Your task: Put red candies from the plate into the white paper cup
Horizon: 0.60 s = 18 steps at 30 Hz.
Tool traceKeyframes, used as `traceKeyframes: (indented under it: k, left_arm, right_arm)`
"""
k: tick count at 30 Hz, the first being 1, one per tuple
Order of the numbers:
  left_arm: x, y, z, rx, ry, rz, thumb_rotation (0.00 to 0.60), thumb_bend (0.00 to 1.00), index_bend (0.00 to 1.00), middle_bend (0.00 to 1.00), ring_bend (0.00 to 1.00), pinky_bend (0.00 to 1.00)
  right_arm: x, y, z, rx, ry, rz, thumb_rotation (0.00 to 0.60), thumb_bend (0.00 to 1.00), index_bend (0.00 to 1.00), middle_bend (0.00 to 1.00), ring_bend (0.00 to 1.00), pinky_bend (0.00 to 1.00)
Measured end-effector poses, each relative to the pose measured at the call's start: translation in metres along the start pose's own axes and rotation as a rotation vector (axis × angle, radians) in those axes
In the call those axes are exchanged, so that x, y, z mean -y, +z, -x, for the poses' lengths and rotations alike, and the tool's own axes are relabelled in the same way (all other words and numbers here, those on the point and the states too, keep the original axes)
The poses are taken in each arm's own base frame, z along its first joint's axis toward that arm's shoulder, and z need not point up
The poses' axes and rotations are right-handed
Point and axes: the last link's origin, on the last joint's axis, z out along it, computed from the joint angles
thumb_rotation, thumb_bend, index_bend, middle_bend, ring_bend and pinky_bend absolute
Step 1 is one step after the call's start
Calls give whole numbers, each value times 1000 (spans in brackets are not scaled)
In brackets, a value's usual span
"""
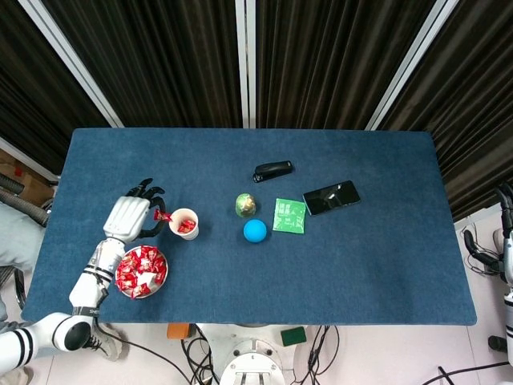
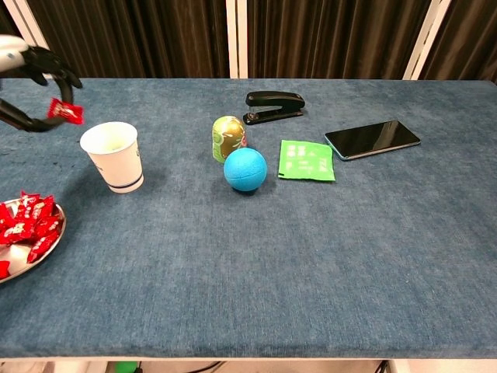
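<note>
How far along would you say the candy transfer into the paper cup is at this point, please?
Partly done: the white paper cup already holds at least one red candy. In hand: the left hand pinches another red candy just beside the cup's rim, not yet over the opening. Left: the plate holds a heap of red candies. The right hand shows only at the frame's edge.

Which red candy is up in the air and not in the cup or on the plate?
The one pinched by the left hand: that candy hangs beside the cup; the others lie on the plate or inside the cup.
</note>
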Motion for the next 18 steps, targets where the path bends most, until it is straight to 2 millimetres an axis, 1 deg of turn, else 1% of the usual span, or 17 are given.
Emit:
traceKeyframes:
  k: [15, 18]
  left_arm:
    - [-14, 10, 8, 22, -13, 45, 600, 365, 585, 242, 47, 210]
    - [-16, 12, 10, 28, -10, 49, 600, 365, 556, 242, 47, 210]
  right_arm:
    - [-1, 0, 2, 7, -2, 6, 600, 349, 0, 0, 0, 0]
    - [-2, 0, 2, 8, -3, 9, 600, 350, 0, 0, 0, 0]
